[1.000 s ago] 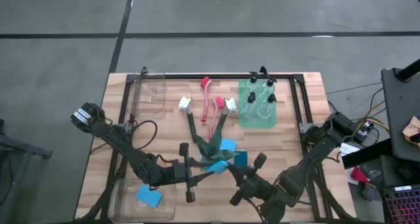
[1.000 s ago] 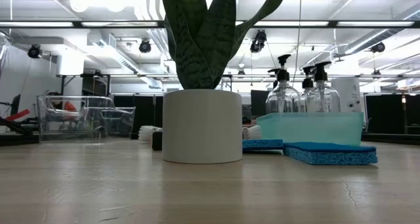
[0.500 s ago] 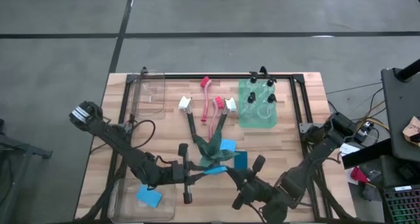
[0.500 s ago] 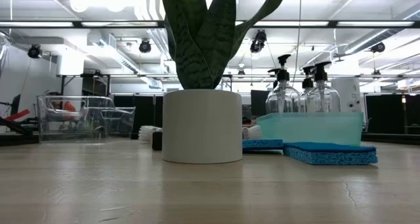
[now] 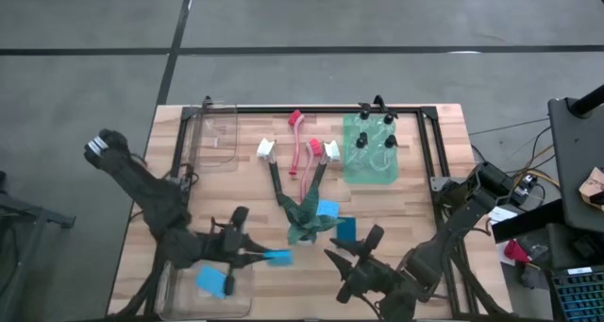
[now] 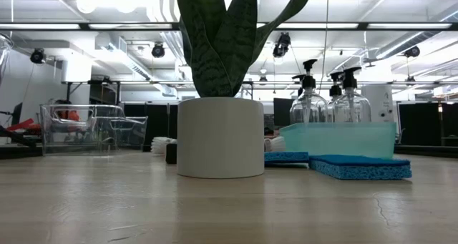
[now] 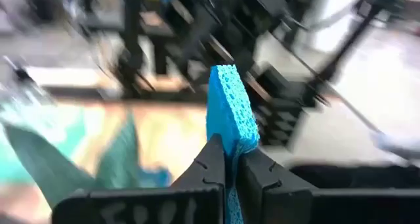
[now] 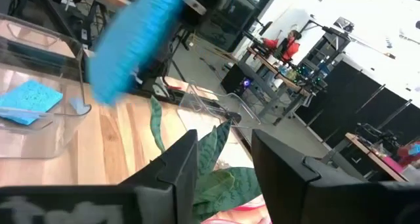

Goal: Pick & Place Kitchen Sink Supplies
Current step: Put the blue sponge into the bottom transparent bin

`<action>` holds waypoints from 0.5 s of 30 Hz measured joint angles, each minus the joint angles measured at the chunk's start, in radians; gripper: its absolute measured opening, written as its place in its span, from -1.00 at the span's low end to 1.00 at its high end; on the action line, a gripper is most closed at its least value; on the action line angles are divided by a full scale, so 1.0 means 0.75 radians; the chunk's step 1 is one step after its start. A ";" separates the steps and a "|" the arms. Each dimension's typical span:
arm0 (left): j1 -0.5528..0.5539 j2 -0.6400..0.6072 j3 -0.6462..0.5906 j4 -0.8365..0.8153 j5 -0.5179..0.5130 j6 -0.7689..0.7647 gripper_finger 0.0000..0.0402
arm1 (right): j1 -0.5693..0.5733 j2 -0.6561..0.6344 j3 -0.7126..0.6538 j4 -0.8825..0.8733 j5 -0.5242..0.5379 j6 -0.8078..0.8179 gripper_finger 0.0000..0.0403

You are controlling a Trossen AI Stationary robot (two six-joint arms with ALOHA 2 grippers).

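Partly hidden sponge (image 7: 230, 109) between jaws

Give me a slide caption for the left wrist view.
Left gripper, its jaws clamped on a bright blue rectangular sponge held on edge, with green plant leaves blurred behind.

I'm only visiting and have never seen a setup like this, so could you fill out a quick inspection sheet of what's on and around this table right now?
Surface: wooden table with a dark frame.
Job's things: one blue sponge held in the air; another sponge in the clear near bin; two more sponges by the plant; dish brushes at the far side; bottles in a teal tray.
Clutter: potted plant; an empty-looking clear bin at the far left.
Grippers: left gripper shut on the sponge; right gripper open, holding nothing.
Cables: bundle right of the table.
Surroundings: grey floor; a person in red far off.
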 joint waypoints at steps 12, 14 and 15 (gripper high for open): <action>-0.095 -0.117 0.061 -0.775 0.589 -0.796 -0.94 | 0.003 0.000 -0.001 -0.066 0.005 0.034 -0.37; -0.101 -0.105 0.060 -0.850 0.634 -0.939 -0.94 | 0.003 0.000 -0.002 -0.066 0.005 0.034 -0.38; -0.105 -0.097 0.056 -0.880 0.661 -0.995 -0.94 | 0.003 -0.001 -0.002 -0.066 0.006 0.034 -0.39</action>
